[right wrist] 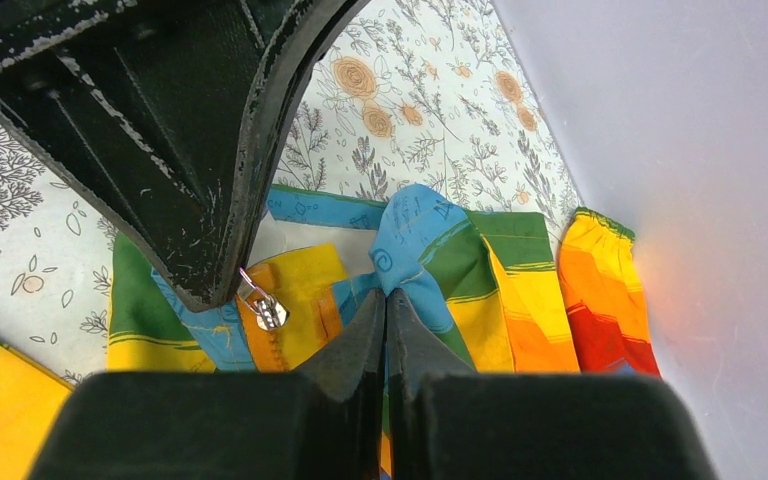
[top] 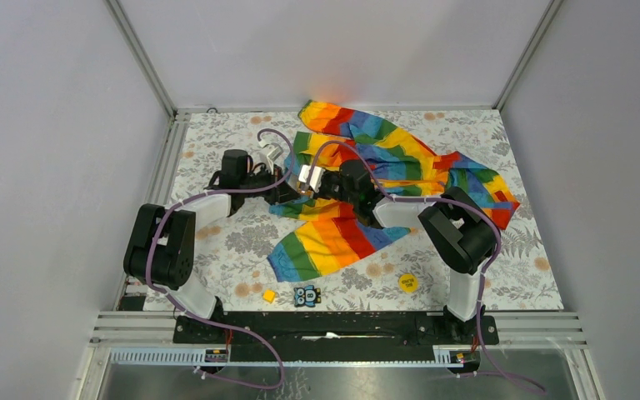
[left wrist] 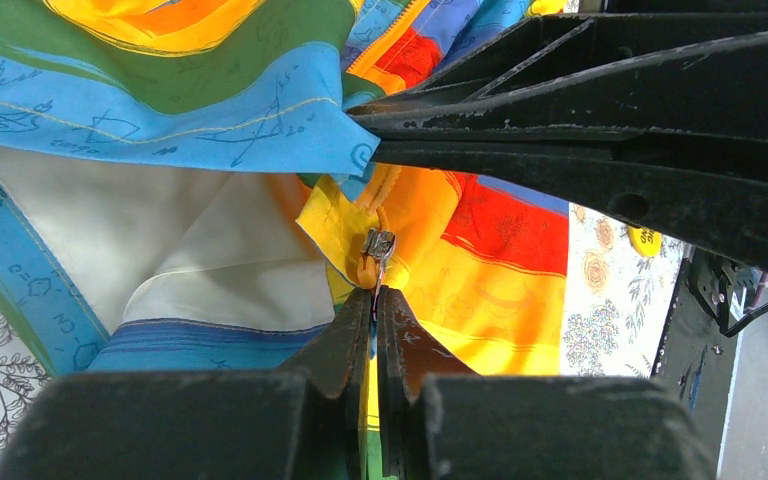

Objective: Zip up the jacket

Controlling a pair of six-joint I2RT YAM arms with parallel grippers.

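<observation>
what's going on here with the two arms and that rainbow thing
Two robot arms are working on zipping a rainbow-striped jacket that lies crumpled on the table. The left gripper is shut right at the metal zipper slider, apparently pinching its pull. The right gripper is shut on a blue fold of the jacket close beside it. White lining shows, so the front looks mostly unzipped.

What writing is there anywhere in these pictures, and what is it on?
"8", perhaps: on the small dark tile.
Dark lettering on the yellow disc: too small to read.
Sketched formulas and symbols on the blue stripes of the jacket: too faint to read.
</observation>
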